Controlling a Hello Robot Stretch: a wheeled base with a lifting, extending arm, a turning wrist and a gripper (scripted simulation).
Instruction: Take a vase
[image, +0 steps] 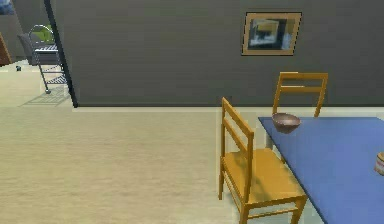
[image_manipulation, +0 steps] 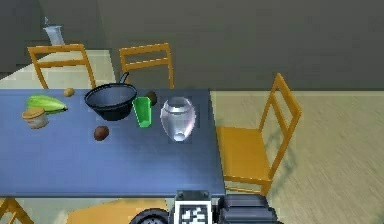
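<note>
Looking for the vase (image_manipulation: 178, 118): found upright on the blue worktop (image_manipulation: 60, 165), toward the worktop's end at the arm side view's right. Clear glass by the look of it, rounded in the belly and narrower at the top. Just beside a green cup (image_manipulation: 143, 110), with a dark pan (image_manipulation: 111, 100) a little farther along. Near a wooden chair (image_manipulation: 255, 140) drawn up at that end.

Elsewhere on the worktop: a small brown lump (image_manipulation: 101, 132), something yellow-green and banana-like (image_manipulation: 45, 103), a squat tan jar (image_manipulation: 37, 118). In the forward view, a corner of the same blue worktop (image: 335, 160) with a brown bowl (image: 286, 122) near its edge, two wooden chairs, and a framed picture (image: 271, 33) on the grey wall.

At the arm side view's bottom edge, only a sliver of the end effector (image_manipulation: 150, 215) beside a white marker square (image_manipulation: 195, 213). Far end cut off, so cannot tell its grip state or whether anything is held.

Likely handling: rigid, smooth, slippery, moderately heavy for its bulk, and breakable if knocked or dropped. Best taken around the narrower upper part or just under the rim, not the wide belly, where a slip is more likely. Worth approaching from the side away from the cup, then lifting straight up.
</note>
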